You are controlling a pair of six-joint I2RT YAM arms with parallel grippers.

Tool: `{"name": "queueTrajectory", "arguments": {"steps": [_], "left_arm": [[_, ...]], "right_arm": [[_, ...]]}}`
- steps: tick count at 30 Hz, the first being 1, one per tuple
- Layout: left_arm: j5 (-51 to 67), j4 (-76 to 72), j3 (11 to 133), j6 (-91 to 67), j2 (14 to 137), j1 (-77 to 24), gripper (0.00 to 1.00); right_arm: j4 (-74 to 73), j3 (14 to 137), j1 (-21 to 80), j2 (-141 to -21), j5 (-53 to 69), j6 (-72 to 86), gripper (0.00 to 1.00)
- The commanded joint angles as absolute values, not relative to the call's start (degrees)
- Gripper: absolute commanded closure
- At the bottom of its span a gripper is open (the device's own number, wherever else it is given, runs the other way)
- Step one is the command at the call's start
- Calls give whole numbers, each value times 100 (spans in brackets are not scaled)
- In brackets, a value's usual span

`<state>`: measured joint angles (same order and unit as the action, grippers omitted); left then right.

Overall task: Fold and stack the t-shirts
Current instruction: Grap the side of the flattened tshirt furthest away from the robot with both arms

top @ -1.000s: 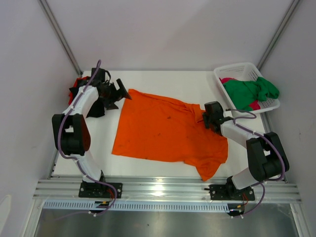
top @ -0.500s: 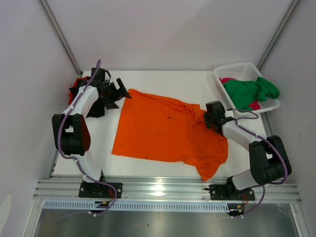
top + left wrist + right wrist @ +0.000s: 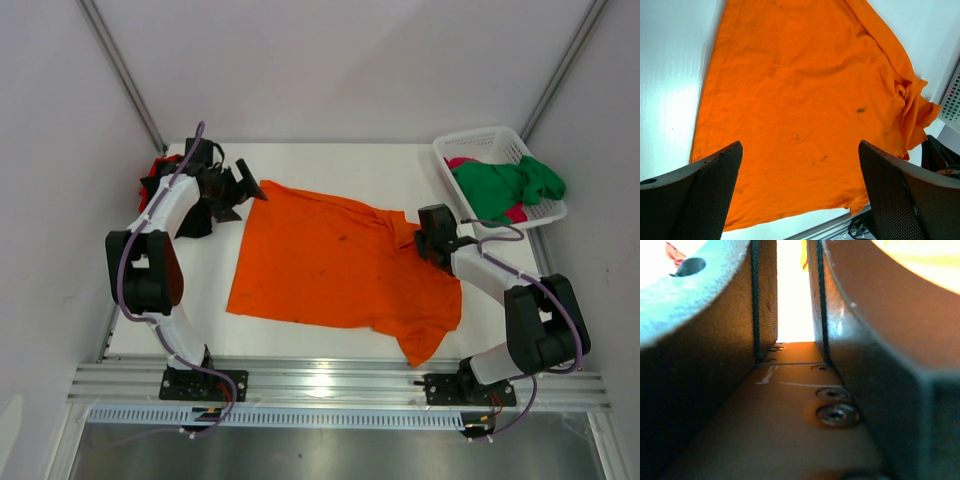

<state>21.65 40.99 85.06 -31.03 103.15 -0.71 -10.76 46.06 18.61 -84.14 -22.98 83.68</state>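
Note:
An orange t-shirt (image 3: 330, 265) lies spread wide across the middle of the table, with its right sleeve bunched. My right gripper (image 3: 424, 238) hovers just above that bunched right shoulder. In the right wrist view its jaws (image 3: 795, 290) stand a narrow gap apart, with bright light and an orange glow between them and no cloth clearly pinched. Just off the shirt's far left corner, my left gripper (image 3: 243, 192) hovers wide open. In the left wrist view the left gripper (image 3: 800, 146) frames the orange t-shirt (image 3: 800, 85) and holds nothing.
A white lattice basket (image 3: 480, 135) at the back right holds a green t-shirt (image 3: 505, 185) draped over a pink one (image 3: 462, 163). Red cloth (image 3: 158, 168) and dark cloth (image 3: 195, 222) sit at the back left beside the left arm. A metal rail runs along the near edge.
The right gripper's jaws have come closer together at the orange shirt's right shoulder, after a small shift to the right. The left arm has not moved.

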Motion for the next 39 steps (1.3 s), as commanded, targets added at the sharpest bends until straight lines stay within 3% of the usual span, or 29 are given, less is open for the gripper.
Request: {"name": "queueTrajectory", "arguments": {"steps": [1, 12, 23, 39], "left_arm": [[2232, 4008, 8508, -3111, 10257, -53, 0], [2162, 4148, 8736, -3067, 10371, -53, 1], [2171, 4122, 8842, -3138, 10468, -61, 1], [2171, 4131, 9000, -3182, 10687, -53, 1]], "right_arm": [[-923, 4790, 1846, -8481, -2277, 8341, 76], [-914, 4904, 1819, -8842, -2083, 8358, 71], [-773, 5036, 1793, -8921, -2074, 7972, 99], [-888, 5194, 1643, -8420, -2153, 7243, 100]]}}
